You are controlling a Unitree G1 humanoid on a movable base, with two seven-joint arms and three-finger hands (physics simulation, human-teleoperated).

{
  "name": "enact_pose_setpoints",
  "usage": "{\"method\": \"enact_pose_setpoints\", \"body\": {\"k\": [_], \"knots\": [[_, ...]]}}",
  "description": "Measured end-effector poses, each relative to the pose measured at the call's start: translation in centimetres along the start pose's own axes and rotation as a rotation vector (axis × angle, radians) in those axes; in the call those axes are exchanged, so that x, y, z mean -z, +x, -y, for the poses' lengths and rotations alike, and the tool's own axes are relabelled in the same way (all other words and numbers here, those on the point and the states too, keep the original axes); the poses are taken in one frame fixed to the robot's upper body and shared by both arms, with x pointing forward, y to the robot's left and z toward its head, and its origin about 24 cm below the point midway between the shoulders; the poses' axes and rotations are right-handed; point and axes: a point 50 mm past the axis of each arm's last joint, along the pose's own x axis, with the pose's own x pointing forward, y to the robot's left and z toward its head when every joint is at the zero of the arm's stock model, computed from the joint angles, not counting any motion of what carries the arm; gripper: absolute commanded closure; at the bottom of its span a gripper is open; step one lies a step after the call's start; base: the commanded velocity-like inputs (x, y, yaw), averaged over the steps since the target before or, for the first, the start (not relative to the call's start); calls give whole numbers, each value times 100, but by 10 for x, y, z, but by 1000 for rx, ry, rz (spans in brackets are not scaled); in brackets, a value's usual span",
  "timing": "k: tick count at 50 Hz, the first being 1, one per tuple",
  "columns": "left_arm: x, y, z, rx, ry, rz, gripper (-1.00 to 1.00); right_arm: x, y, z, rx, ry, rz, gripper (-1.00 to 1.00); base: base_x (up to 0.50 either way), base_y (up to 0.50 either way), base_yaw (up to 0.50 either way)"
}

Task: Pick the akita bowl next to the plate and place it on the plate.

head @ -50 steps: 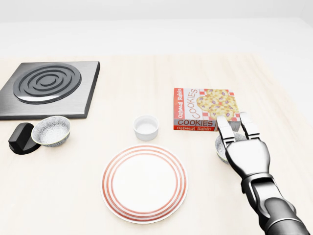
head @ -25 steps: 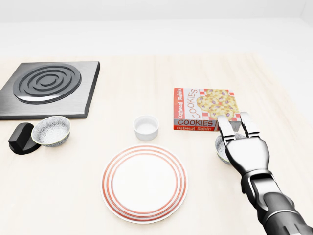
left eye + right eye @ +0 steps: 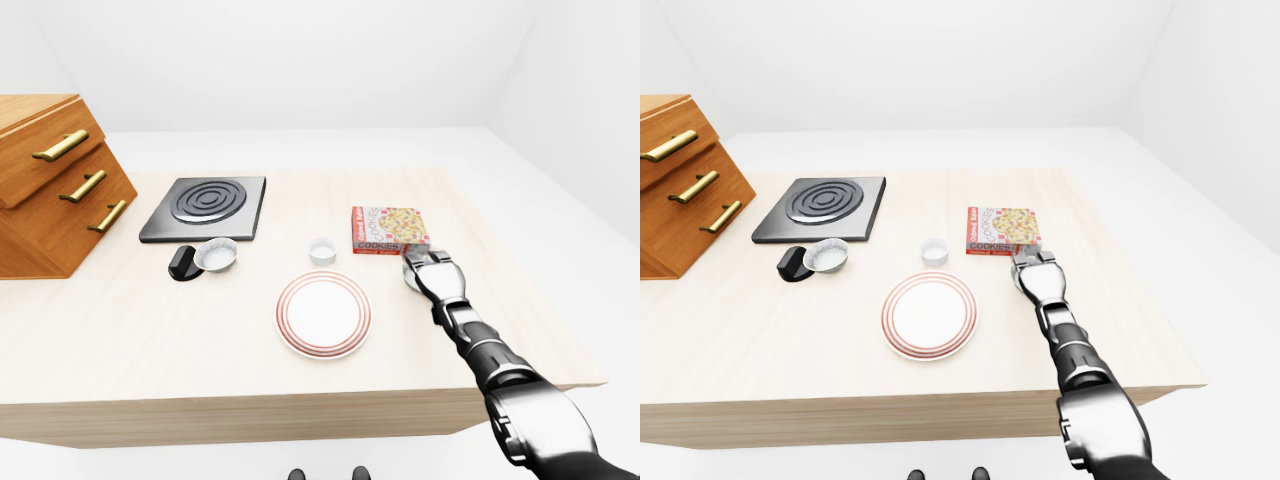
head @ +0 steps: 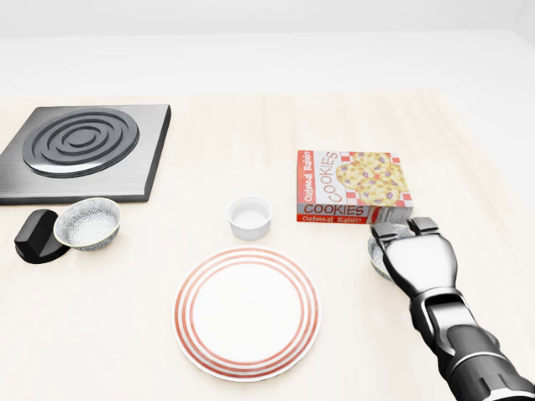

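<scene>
- The red-ringed plate (image 4: 247,313) lies nearest in the head view.
- To its right and apart from it, the right hand (image 4: 420,261) curls its fingers over the akita bowl (image 4: 375,251).
- Just beyond, the box (image 4: 352,185) reads "COOKIES" and "Oatmeal Raisin".

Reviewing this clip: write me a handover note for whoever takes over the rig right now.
Right hand: fingers curled down over the akita bowl; whether they actually grip it is hidden. Left hand: not in view.
Akita bowl: on the table, right of the plate in the head view, just below the cookie box; not lifted.
Plate: nothing on it.
Done: reach to the bowl.
Left: confirm the grip, lift, carry to the plate, set down.
Note: a similar bowl sits by the stove burner, far from the plate; probably not the target.
</scene>
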Motion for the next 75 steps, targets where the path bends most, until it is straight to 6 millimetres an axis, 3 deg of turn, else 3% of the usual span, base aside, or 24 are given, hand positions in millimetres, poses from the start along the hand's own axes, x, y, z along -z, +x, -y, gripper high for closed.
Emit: {"method": "enact_pose_setpoints", "body": {"k": [7, 20, 26, 31, 35, 41, 45, 51, 58, 65, 75], "knots": [[-1, 0, 0, -1, 0, 5, -100, -1, -4, -7, -25, -11, 7, 100, 0, 0, 0], [-5, 0, 2, 7, 3, 23, -100, -1, -1, 0, 4, -47, 28, 100, 0, 0, 0], [-7, 1, 6, 21, 4, 32, -100, 3, -8, 5, 84, -59, 38, 100, 0, 0, 0], [-7, 2, 10, 34, 4, 38, -100, 14, -13, 37, 282, -16, -6, 100, 0, 0, 0], [-7, 2, 14, 44, 3, 41, -100, 33, -18, 74, 441, 54, -81, 100, 0, 0, 0], [-7, 3, 21, 62, 4, 44, -100, 61, -29, 147, 636, 206, -142, 100, 0, 0, 0], [-7, 3, 24, 70, 5, 47, -100, 65, -46, 201, 777, 286, -86, 100, 0, 0, 0], [-6, 4, 28, 78, 7, 48, -100, 42, -89, 272, 981, 333, 132, 100, 0, 0, 0], [-6, 4, 31, 86, 12, 49, -100, 2, -135, 311, 1082, 331, 408, 100, 0, 0, 0], [-6, 4, 34, 91, 17, 49, -100, -36, -161, 312, 1038, 345, 617, 100, 0, 0, 0], [-4, 4, 37, 96, 20, 45, -100, -74, -163, 289, 853, 444, 738, 100, 0, 0, 0]]}}
